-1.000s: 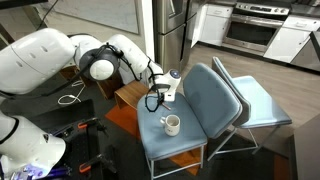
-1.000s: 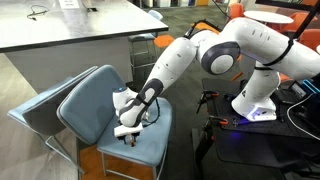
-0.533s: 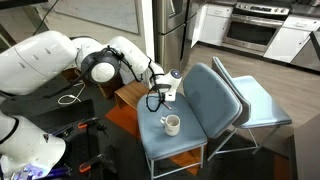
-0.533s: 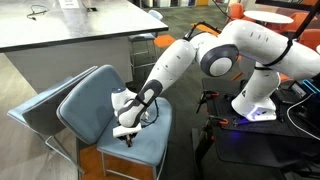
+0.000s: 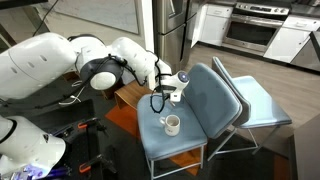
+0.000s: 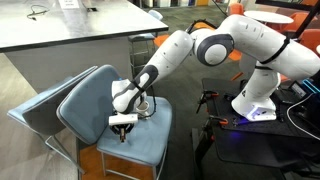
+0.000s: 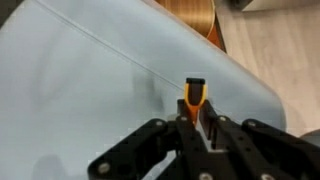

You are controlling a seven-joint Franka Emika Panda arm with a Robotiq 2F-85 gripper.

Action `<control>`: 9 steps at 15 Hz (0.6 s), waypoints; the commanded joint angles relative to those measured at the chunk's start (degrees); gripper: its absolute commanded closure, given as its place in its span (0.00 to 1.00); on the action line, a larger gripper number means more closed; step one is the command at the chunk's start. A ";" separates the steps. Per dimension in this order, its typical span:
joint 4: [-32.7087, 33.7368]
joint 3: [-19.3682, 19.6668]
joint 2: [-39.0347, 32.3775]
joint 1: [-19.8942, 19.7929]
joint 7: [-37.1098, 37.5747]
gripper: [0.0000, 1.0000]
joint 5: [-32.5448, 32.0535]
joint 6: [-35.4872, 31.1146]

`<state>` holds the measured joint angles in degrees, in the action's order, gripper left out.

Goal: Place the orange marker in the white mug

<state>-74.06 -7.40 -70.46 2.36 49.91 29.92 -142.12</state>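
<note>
Raised since 1 second ago: the fingers [image 7: 216, 127] now hang clear of the blue chair seat [image 5: 190, 140], closed on the orange marker [image 7: 194, 95], which stands upright between them. In an exterior view the white mug [image 5: 171, 124] sits just right of and nearer than the fingers. Judgement: pickup complete; the carry over the mug is outstanding.

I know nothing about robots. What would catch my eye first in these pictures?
First, the big white robot arm reaching over a blue chair, with kitchen appliances in the background. Its gripper is shut on a thin orange marker, which sticks out past the fingertips above the seat in the wrist view. A small white mug stands on the seat close by.
</note>
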 commanded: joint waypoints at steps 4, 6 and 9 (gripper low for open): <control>-10.01 -3.88 8.50 -6.83 -8.21 0.95 6.46 2.83; -13.57 -3.45 11.59 -7.68 -8.54 0.95 8.51 4.33; -18.64 -3.01 16.24 -9.32 -10.72 0.95 11.50 6.91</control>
<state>-85.80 -10.17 -60.05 -5.24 41.82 37.84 -137.61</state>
